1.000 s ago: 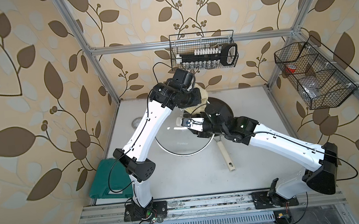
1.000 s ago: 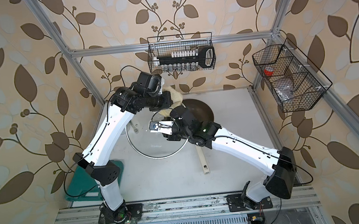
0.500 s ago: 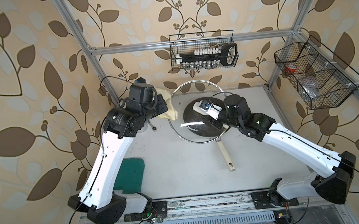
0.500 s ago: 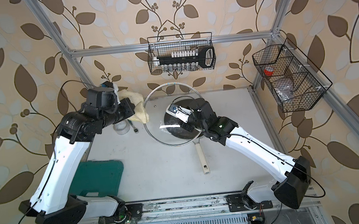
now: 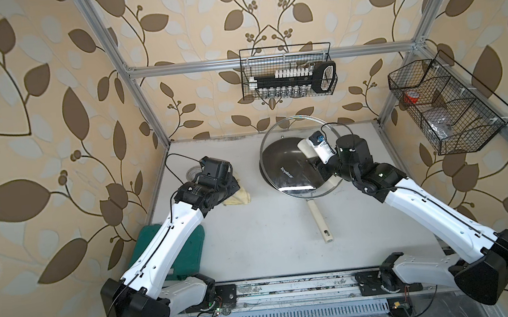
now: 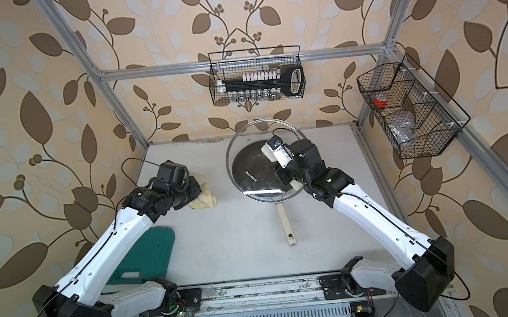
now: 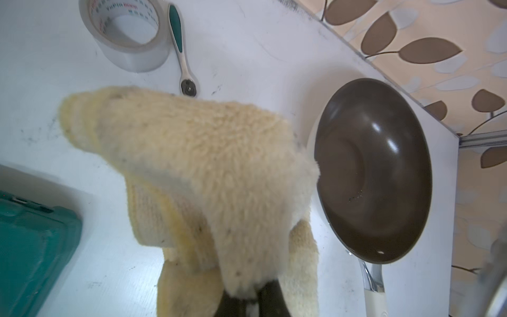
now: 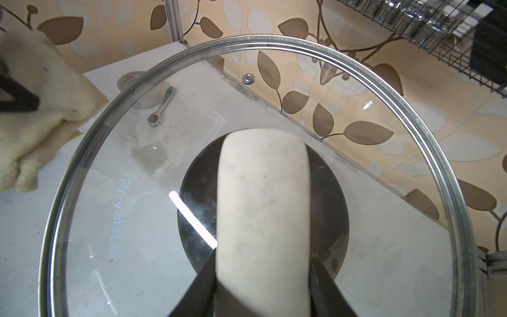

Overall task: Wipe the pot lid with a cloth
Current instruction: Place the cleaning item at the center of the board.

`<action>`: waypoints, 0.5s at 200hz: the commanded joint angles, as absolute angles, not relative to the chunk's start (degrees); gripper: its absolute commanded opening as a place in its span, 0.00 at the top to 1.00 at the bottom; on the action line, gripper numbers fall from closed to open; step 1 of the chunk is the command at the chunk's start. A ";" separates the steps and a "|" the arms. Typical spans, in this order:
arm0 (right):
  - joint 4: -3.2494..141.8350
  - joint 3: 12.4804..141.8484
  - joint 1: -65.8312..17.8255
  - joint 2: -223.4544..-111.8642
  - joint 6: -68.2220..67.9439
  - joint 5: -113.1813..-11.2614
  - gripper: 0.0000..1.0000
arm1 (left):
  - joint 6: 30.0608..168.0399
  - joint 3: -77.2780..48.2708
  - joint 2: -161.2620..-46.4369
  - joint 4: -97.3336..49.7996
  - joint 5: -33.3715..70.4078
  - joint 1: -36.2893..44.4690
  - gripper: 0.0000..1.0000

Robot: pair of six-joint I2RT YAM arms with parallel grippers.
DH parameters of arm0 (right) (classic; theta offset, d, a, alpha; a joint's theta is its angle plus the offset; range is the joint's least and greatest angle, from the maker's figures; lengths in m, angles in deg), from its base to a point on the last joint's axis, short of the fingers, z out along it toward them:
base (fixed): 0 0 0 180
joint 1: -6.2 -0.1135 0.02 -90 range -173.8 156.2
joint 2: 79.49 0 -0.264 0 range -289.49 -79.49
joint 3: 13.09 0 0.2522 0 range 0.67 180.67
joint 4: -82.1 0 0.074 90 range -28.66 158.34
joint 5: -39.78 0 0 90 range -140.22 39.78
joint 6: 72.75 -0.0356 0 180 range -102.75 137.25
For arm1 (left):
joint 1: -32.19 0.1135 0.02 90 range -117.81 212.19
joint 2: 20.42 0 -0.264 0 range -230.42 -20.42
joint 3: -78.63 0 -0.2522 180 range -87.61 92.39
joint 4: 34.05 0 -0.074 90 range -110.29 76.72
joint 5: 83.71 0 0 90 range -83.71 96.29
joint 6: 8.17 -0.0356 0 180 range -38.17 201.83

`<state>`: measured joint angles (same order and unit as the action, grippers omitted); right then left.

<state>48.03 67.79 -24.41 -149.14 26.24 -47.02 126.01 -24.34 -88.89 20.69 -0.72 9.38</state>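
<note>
The pot lid (image 5: 283,175), clear glass with a metal rim, hangs tilted above the dark frying pan (image 7: 370,170) at the back of the table. My right gripper (image 8: 263,296) is shut on the lid's flat cream handle (image 8: 263,205); in both top views it sits just right of the lid's middle. The pale yellow cloth (image 7: 205,170) hangs rumpled from my left gripper (image 7: 253,302), which is shut on it. In a top view the cloth (image 5: 237,196) is left of the lid and apart from it (image 6: 204,198).
A tape roll (image 7: 126,35) and a small ratchet wrench (image 7: 179,46) lie at the back left. A green case (image 5: 185,253) sits at the front left under my left arm. The pan's cream stick handle (image 5: 319,223) points forward. Wire baskets hang on the back wall (image 5: 289,75) and right wall (image 5: 446,107).
My left arm has pulled the cloth off the lid, swinging left and then down and forward. My right arm has carried the lid right and back, over the frying pan.
</note>
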 commanded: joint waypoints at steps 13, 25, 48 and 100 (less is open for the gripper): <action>60.92 69.92 -23.99 -144.80 22.93 -47.41 1.00 | 129.82 -31.05 -92.62 8.10 2.62 9.51 1.00; 60.96 69.77 -23.95 -144.71 22.80 -47.45 1.00 | 130.43 -33.36 -94.11 6.16 3.00 9.51 1.00; 60.87 69.49 -23.76 -144.62 22.76 -47.67 1.00 | 132.82 -36.64 -96.96 4.05 3.30 9.51 1.00; 61.00 68.52 -23.42 -144.29 22.24 -47.74 1.00 | 135.25 -38.21 -104.97 4.51 4.70 9.44 1.00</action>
